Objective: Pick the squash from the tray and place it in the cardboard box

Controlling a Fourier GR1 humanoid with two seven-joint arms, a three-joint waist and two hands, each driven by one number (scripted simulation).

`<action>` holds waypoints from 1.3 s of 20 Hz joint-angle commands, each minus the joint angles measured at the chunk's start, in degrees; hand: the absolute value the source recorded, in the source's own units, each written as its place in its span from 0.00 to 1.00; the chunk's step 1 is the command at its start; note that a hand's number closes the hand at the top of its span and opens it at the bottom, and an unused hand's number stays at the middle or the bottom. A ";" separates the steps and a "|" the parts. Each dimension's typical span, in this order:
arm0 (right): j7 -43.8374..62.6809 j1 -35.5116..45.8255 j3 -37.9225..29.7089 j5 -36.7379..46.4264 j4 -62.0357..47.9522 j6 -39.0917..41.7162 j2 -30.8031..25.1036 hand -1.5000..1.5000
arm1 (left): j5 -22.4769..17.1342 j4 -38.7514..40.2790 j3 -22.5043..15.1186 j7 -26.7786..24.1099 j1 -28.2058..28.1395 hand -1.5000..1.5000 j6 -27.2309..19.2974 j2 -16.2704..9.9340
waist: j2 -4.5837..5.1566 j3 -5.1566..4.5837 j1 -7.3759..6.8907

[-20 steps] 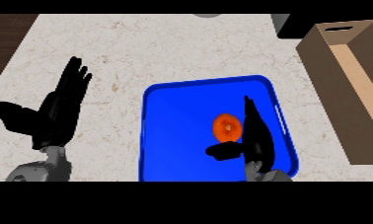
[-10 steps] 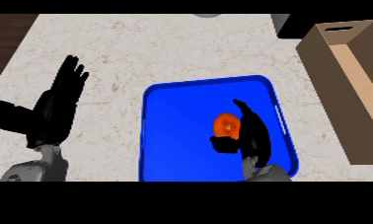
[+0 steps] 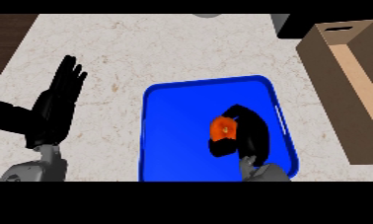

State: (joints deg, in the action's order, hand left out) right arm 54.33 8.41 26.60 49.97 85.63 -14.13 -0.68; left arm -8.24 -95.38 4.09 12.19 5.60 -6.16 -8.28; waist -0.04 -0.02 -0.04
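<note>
squash [image 3: 222, 128]: one, on the blue tray [image 3: 175, 134], right of middle | right hand [image 3: 246, 134]: fingers and thumb curled round it, not lifted by the look | cardboard box [image 3: 342, 65]: one, at right, nothing seen inside; carry and drop remain | left hand [image 3: 56, 102]: spread, resting over the surface [image 3: 160, 50]

Right robot hand [image 3: 247, 136] curled — left robot hand [image 3: 56, 102] open
</note>
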 commanded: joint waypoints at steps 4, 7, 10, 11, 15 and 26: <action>-7.23 9.06 7.81 4.68 -6.63 8.67 -2.05 1.00 | -0.47 1.02 0.24 1.44 2.69 0.50 1.43 -1.27 | 0.27 0.01 -1.52; -13.63 14.48 9.45 3.58 -6.95 14.97 -4.97 1.00 | 0.04 2.83 -0.39 -3.17 0.33 0.50 1.08 1.12 | 0.28 -0.05 -1.38; -16.01 18.66 9.38 6.84 -9.62 13.70 -4.00 1.00 | -0.39 0.77 -0.03 0.07 0.28 0.50 1.10 0.14 | 0.07 0.02 -0.74; -14.33 21.42 8.90 7.68 -8.76 15.37 -2.55 1.00 | 0.36 0.22 -0.19 1.50 1.66 0.50 0.00 0.10 | 0.02 0.01 -0.56; -12.44 21.33 12.21 11.37 -2.86 19.57 -0.89 1.00 | 0.31 -1.38 -0.57 0.38 -1.98 0.50 0.95 0.47 | -0.13 0.00 -0.30; 1.50 26.80 3.58 17.09 14.99 19.20 0.63 1.00 | 2.63 4.65 -0.43 -3.14 0.83 0.50 -0.52 1.91 | -0.05 -0.04 0.91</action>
State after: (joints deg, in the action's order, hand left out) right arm 50.51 33.41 32.38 63.66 96.12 5.83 -0.79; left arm -6.71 -95.58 3.42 12.23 5.10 -6.38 -7.12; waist -0.22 0.00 0.23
